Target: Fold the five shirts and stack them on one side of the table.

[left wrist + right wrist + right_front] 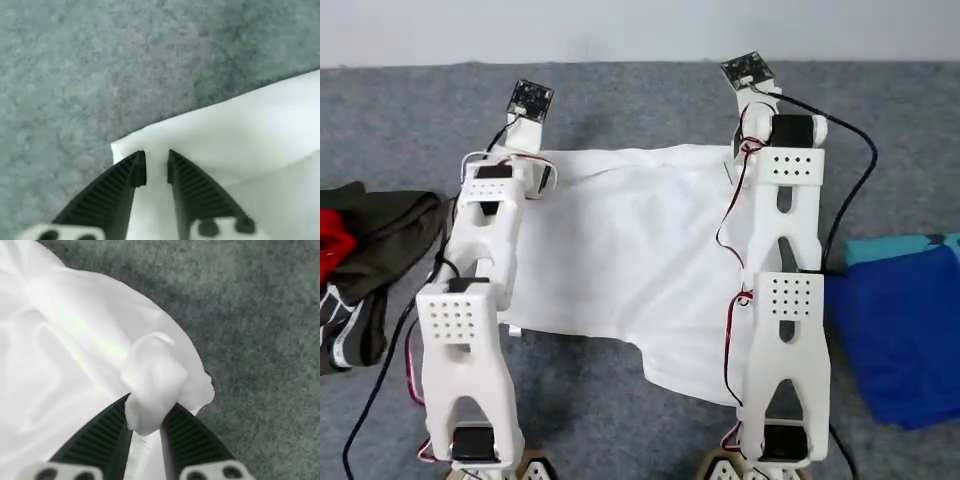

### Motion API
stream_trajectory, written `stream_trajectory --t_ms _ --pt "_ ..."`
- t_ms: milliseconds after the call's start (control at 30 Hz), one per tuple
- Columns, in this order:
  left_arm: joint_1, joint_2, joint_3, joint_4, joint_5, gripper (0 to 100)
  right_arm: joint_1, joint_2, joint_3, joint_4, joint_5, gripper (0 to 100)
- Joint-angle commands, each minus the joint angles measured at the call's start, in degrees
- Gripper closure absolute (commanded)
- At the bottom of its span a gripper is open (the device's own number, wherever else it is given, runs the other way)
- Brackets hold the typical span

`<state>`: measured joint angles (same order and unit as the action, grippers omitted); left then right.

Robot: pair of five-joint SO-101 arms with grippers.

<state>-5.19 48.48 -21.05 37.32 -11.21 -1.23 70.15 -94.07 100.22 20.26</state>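
A white shirt point(620, 250) lies spread across the middle of your grey worktop point(620, 100), between the two white arms. Its far edge runs from one claw to the other.

Your left claw point(156, 167) sits low over the shirt's far left corner, right at the cloth's edge. It is nearly shut, but not yet gripping the fabric.

Your right claw point(146, 412) is at the shirt's far right corner. It is pinching a bunched lump of the white fabric, which bulges up past its tips.

At the worktop's left edge sits a loose heap of dark clothes point(380, 240), olive and black with some red showing. At the right edge lies a blue shirt point(895, 330), flat, with a strip of a teal garment point(880, 248) showing along its far side.
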Motion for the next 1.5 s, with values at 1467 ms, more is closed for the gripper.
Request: stream_trajectory --t_ms 1467 --pt "0.6 28.3 -61.8 33.8 -21.3 99 -0.7 -3.7 -2.4 2.7 0.5 99.0"
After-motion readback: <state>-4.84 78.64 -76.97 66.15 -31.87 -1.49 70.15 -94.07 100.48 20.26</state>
